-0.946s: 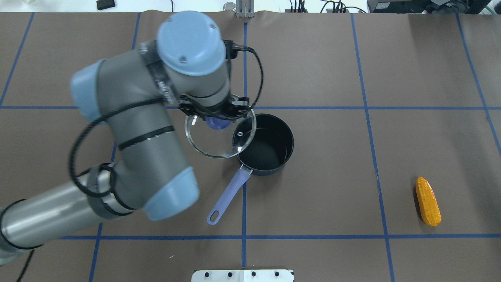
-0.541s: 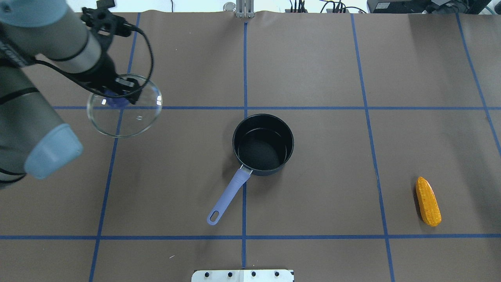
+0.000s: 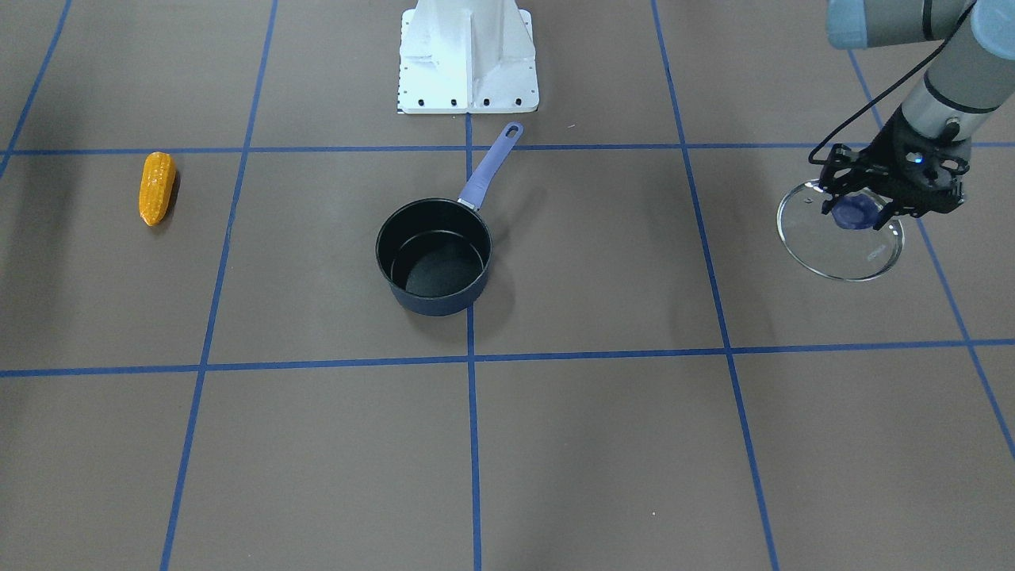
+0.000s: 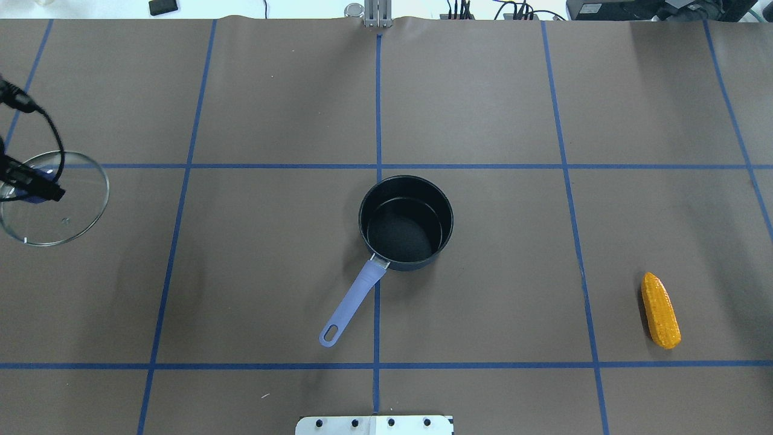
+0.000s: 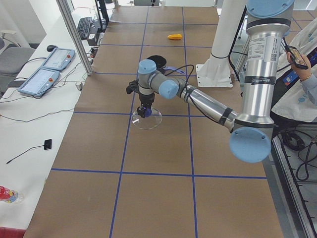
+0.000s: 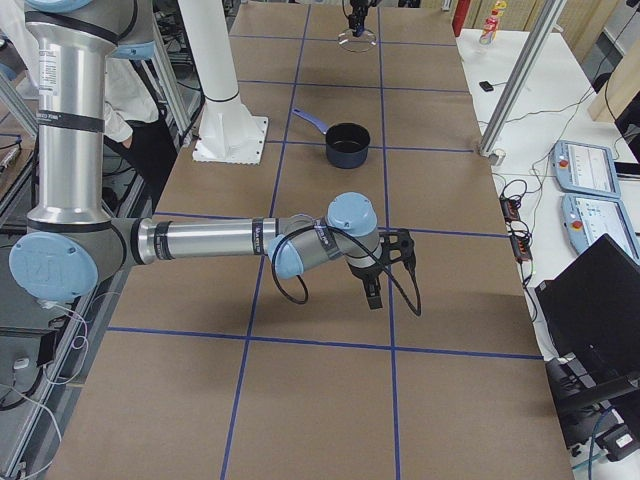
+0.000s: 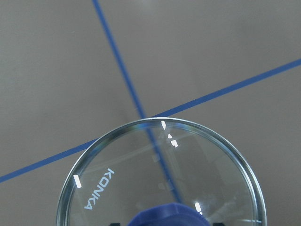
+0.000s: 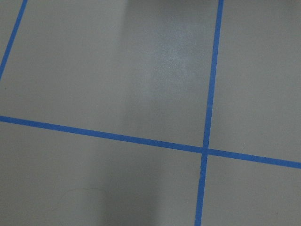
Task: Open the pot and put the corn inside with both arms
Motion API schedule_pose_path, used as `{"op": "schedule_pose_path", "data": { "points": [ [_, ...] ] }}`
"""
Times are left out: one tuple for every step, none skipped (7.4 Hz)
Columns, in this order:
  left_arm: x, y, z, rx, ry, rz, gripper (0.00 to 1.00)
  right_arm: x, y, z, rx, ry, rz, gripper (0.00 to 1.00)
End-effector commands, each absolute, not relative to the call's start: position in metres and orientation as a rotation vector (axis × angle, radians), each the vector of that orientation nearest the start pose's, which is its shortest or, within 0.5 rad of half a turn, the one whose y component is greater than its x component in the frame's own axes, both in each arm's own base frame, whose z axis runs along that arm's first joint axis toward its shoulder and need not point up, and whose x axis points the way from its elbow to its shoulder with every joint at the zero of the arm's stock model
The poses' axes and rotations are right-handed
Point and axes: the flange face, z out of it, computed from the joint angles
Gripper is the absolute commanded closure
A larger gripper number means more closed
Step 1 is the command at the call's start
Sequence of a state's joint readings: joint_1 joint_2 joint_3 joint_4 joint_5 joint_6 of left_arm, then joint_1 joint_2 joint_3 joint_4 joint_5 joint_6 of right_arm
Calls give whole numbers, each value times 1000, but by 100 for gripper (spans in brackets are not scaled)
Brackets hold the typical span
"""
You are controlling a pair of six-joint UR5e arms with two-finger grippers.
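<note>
The dark pot [image 4: 362,211] stands open and empty at the table's middle, its blue handle [image 4: 353,301] pointing toward the robot; it also shows in the front view [image 3: 436,305]. My left gripper [image 4: 30,187] is shut on the blue knob of the glass lid [image 4: 72,220] and holds it well above the table's far left, seen in the front view [image 3: 840,258] and the left wrist view [image 7: 160,174]. The corn [image 4: 660,310] lies on the table at the right, also in the front view [image 3: 156,188]. My right gripper [image 6: 372,290] shows in the exterior right view and at the top edge of the left view; I cannot tell its state.
The white base block [image 3: 468,55] stands behind the pot's handle. Blue tape lines cross the brown table cover. A metal post [image 5: 74,34] and side benches with tablets [image 5: 52,58] border the table's far side.
My left arm has swung the lid from just beside the pot's rim far out to the table's left. Pot and corn have not moved.
</note>
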State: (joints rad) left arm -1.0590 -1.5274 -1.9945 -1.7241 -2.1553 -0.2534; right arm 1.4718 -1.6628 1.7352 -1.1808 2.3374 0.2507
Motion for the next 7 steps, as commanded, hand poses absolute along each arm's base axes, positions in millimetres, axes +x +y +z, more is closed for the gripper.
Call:
{"op": "schedule_pose_path", "data": {
  "points": [
    [139,-407,548,267,757,404,95,14,-478,576,302,-817,-41,0],
    [137,-404,572,268,758,402,93,13,-478,575,302,-819,-43,0],
    [140,-403,601,271,779,350,92,12,-478,575,303,-818,-45,0],
    [141,-399,635,317,815,325,91,11,-478,574,303,-819,-48,0],
    [140,-397,655,322,829,305,82,11,-478,574,304,-818,-50,0],
    [141,-397,656,321,827,305,57,11,-478,574,305,-818,-51,0],
    [144,-397,657,320,826,314,32,11,-478,574,305,-818,-51,0]
  ]
}}
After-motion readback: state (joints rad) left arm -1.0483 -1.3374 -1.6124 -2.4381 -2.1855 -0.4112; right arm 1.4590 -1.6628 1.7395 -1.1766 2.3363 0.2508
